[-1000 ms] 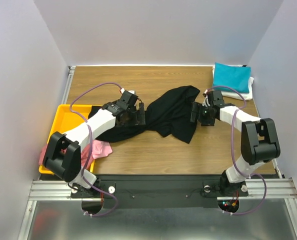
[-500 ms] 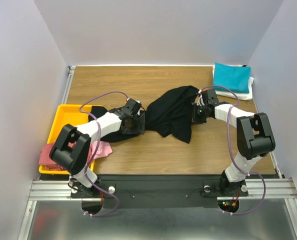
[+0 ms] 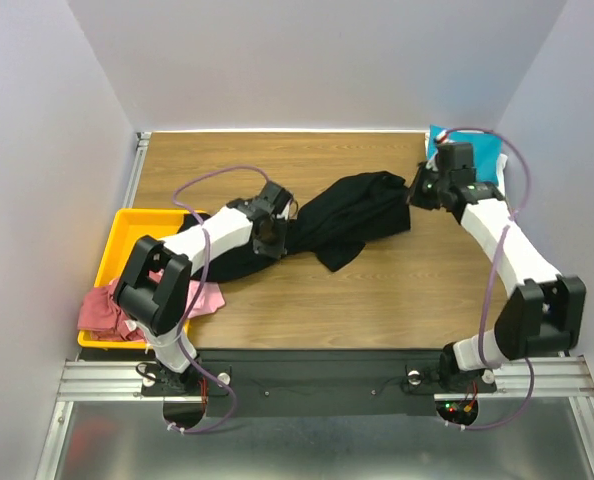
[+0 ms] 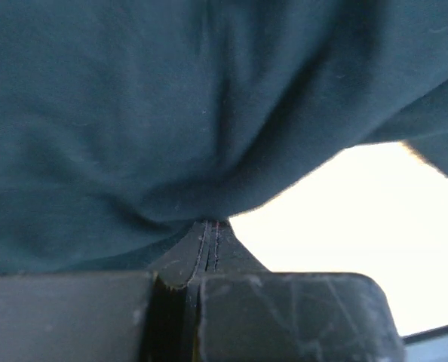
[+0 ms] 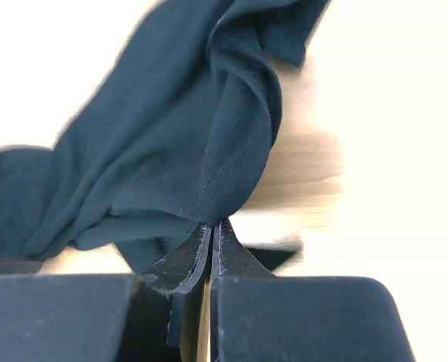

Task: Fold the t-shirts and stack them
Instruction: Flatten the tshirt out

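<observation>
The large black t-shirt [image 3: 352, 215] lies bunched and stretched across the middle of the table, its left end trailing toward the tray. My left gripper [image 3: 278, 226] is shut on a fold of it at its left part; in the left wrist view the dark cloth [image 4: 133, 113] fills the frame above the closed fingertips [image 4: 209, 224]. My right gripper [image 3: 418, 190] is shut on the shirt's right edge, and the right wrist view shows the cloth [image 5: 171, 151] hanging in a ridge from the pinched tips [image 5: 211, 224]. A folded teal t-shirt [image 3: 489, 152] sits at the back right.
A yellow tray [image 3: 127, 232] stands at the left edge. A pink t-shirt [image 3: 207, 297] spills over its near right side and a dusty red one [image 3: 99, 312] hangs over its near left corner. Grey walls close in the table on three sides.
Both grippers have closed on the black t-shirt. The right arm has pulled its edge back and to the right toward the teal shirt, stretching the cloth; the left gripper has shifted slightly right.
</observation>
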`<act>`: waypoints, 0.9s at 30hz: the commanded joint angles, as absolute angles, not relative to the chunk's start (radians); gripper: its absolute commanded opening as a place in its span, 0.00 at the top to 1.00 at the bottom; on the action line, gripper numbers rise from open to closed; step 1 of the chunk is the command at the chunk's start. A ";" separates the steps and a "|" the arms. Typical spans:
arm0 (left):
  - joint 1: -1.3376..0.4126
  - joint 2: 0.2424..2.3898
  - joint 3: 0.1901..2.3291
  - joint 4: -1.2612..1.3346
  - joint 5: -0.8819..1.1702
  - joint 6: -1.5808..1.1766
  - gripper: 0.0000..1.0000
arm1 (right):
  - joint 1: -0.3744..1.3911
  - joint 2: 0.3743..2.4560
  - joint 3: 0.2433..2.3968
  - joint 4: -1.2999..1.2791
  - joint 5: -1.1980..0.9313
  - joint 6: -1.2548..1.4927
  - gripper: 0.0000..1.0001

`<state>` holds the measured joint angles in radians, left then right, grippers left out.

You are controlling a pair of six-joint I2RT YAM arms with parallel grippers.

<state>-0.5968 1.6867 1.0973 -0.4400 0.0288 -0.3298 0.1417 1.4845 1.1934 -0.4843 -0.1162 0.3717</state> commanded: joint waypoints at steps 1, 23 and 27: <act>-0.603 1.582 1.366 -0.613 0.008 -0.288 1.00 | 0.121 1.349 1.305 -0.603 0.093 0.368 1.00; -0.400 1.839 2.040 -0.874 -0.075 -0.209 0.23 | 0.120 1.193 1.332 -0.701 0.439 0.420 1.00; -0.440 1.789 1.976 -0.803 -0.032 -0.248 0.14 | 0.120 1.230 1.252 -0.693 0.377 0.456 1.00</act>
<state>-0.3859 1.9015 2.0136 -0.8635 -0.0212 -0.2188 0.1246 1.2278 1.2919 -0.7067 0.4168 0.4019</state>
